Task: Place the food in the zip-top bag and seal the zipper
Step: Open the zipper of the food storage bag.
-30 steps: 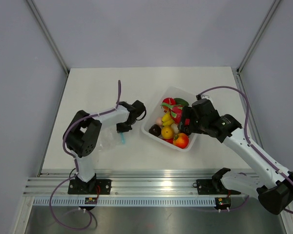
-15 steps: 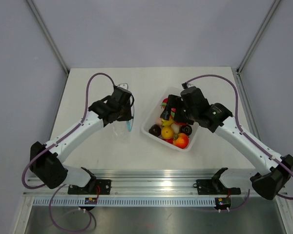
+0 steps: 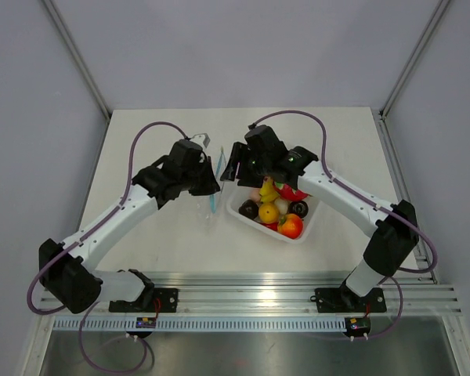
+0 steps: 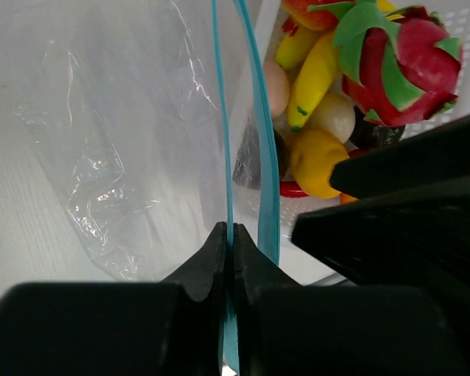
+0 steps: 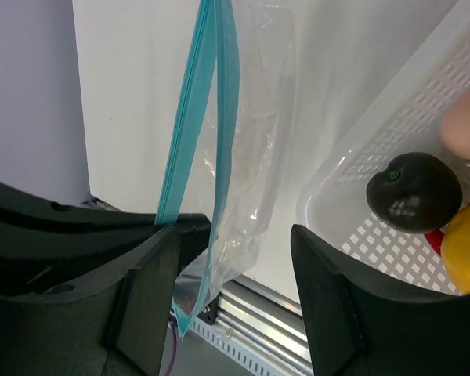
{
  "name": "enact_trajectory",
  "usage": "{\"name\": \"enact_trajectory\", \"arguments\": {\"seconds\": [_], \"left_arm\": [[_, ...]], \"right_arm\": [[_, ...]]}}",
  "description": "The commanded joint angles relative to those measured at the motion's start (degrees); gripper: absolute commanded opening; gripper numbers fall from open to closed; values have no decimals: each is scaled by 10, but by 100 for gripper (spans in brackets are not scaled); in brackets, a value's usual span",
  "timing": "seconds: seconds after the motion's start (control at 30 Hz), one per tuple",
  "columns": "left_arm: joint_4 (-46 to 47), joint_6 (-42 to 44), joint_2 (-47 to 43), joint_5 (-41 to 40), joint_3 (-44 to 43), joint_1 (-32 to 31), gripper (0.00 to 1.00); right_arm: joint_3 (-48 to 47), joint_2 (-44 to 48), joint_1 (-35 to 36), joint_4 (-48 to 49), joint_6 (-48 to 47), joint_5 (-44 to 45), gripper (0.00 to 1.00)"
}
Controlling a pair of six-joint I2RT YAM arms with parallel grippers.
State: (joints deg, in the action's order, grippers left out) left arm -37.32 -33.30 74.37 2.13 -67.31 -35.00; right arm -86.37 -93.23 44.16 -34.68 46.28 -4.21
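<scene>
Bag [image 4: 117, 149]: held up between the two arms, just beside the white tray [image 5: 384, 168]. Its clear body droops toward the tabletop [image 3: 219, 243], and I cannot tell whether the lower end touches.
Zipper [image 4: 265, 180]: unsealed, with the two blue lips standing slightly apart.
Left fingers [image 4: 211, 266]: pressed together on one lip of the zipper.
Right fingers [image 5: 145, 305]: spread apart, straddling the zipper edge and gripping nothing.
Food [image 3: 270, 205]: all piled in the tray, and the bag looks empty.
Step in hand: by my reading, taking the free lip to pull the mouth open.
Doing it well: the right fingers should close on the loose lip alone, not both layers. Then draw it gently toward the tray, because thin plastic slips or tears under a sharp tug. A firm left grip and a mouth close to the food make for short drops.
</scene>
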Motion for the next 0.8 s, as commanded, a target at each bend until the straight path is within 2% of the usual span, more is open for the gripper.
{"name": "enact_trajectory", "arguments": {"seconds": [0.0,0.1,0.2,0.23,0.27,0.33,0.37,0.43,0.57,0.63,0.67,0.7,0.77], "left_arm": [[39,4,-26,52,7,4,0],[41,3,-31,60,9,5,0],[43,3,-38,64,11,5,0],[41,4,-39,65,11,5,0],[39,6,-41,65,10,6,0],[30,11,-43,60,11,12,0],[27,12,-45,59,12,16,0],[18,14,-53,76,18,36,0],[22,17,-70,111,34,76,0],[22,19,-67,110,35,79,4],[23,18,-63,112,36,79,9],[25,17,-61,120,37,78,20],[30,16,-55,123,40,77,27]], "right_arm": [[-36,-15,8,26,14,-11,66],[-33,-28,10,29,16,-10,61],[-28,-41,12,33,17,-15,48],[-28,-45,12,31,15,-15,43],[-26,-47,12,28,14,-12,32],[-21,-42,12,23,12,2,21],[-12,-40,12,19,11,9,12],[1,-27,13,17,8,32,1],[48,-8,12,29,17,39,0],[53,-7,14,36,23,39,0],[52,-8,15,41,25,39,0],[47,-12,18,41,25,39,0],[29,-18,27,35,24,39,0]]}}
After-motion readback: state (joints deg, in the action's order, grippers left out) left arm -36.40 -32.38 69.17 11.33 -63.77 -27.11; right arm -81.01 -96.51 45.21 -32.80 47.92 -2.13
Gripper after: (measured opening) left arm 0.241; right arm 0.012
